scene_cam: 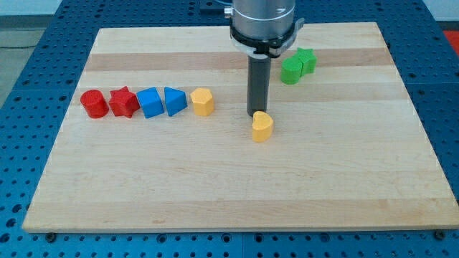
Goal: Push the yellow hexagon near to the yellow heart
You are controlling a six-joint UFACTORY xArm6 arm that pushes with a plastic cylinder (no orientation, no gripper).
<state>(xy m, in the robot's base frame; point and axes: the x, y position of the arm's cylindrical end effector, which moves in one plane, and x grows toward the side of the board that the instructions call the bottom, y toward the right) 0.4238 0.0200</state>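
Observation:
The yellow hexagon lies left of the board's middle, at the right end of a row of blocks. The yellow heart lies near the middle of the board, to the right of and a little below the hexagon. My tip stands just above the heart's upper left edge, touching it or nearly so. The tip is well to the right of the hexagon, with a bare gap between them.
In the row left of the hexagon lie a blue triangle, a blue cube, a red star and a red cylinder. Two green blocks lie at the upper right of the wooden board.

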